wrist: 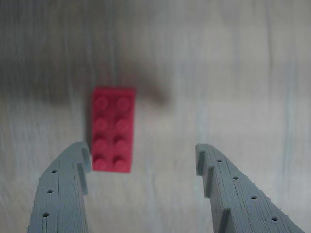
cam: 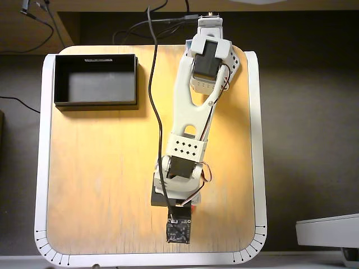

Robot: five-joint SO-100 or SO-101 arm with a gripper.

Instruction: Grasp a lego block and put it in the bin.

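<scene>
Lego block (wrist: 112,129): in the wrist view it's seen lying flat on the pale wood-grain tabletop (wrist: 233,87), studs up, long axis running away from the cam. The gripper (wrist: 143,155) is held open, grey printed fingers (wrist: 65,194) spread wide at the bottom of the pic. The block isn't centred in the gap; its near end sits just beside the left finger's tip, w/ the right finger well apart from it. No contact can be confirmed. A soft shadow is cast on the table beyond the block. The pic is blurry, so stud detail is only roughly made out.

In the overhead view, the bin (cam: 96,102) is found at the table's top-left corner, empty as far as can be seen, well apart from the arm's working end near the bottom edge. The block is almost wholly hidden under the wrist and cam board (cam: 179,230); only a red sliver shows beside them. Finger state can't be read here. A black cable (cam: 152,84) is draped across the table alongside the arm.

Step judged in hand: approach/alignment before the grasp. Next move prob. calls for a shift left in the wrist view so the block is straddled, then a descent and closing across its short side.
</scene>
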